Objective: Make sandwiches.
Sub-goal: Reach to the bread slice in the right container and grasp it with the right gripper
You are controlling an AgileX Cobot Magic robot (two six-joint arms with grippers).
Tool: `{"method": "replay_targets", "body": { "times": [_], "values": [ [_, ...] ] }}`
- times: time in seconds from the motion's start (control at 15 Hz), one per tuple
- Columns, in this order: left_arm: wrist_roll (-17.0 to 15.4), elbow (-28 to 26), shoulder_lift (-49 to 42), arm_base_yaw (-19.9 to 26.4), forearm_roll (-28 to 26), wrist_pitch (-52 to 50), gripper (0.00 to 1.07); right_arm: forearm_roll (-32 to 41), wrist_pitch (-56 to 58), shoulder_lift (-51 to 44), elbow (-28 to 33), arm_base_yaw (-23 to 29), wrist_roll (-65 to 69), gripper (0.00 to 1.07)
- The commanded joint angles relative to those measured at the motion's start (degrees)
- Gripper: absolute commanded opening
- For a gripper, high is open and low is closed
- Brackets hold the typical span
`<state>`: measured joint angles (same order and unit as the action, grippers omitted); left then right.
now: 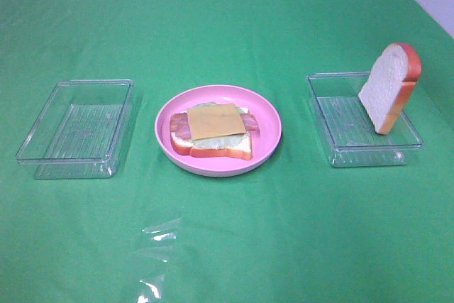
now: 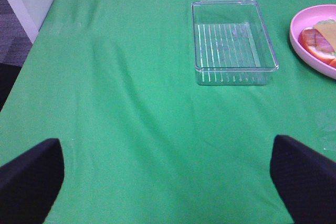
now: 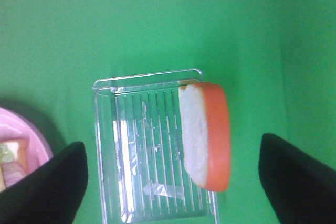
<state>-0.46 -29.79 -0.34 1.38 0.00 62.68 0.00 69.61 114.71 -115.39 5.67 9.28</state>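
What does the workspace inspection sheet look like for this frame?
Surface: green cloth, lightly creased.
Job's things: open stack on pink plate, cheese slice on top; second bread slice leaning on edge in right tray.
Clutter: empty left tray; clear plastic scrap near the front.
Grippers: left gripper open, holding nothing; right gripper open above the bread slice.
Cables: nothing seen.
Surroundings: white table top, grey floor.
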Motion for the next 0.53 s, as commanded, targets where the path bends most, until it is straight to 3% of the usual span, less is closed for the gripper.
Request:
{"method": "replay_targets", "body": {
  "times": [0.07,0.53],
  "values": [
    [0.0,0.2,-0.9,0.0,0.0,-0.9,1.01,0.7,6.7,0.9,-0.2,-2.6,-2.2,0.85],
    [0.0,0.2,-0.9,0.0,0.0,-0.9,1.01,1.4,6.7,7.0,-0.2,-4.2,-3.1,0.85]
  ]
}}
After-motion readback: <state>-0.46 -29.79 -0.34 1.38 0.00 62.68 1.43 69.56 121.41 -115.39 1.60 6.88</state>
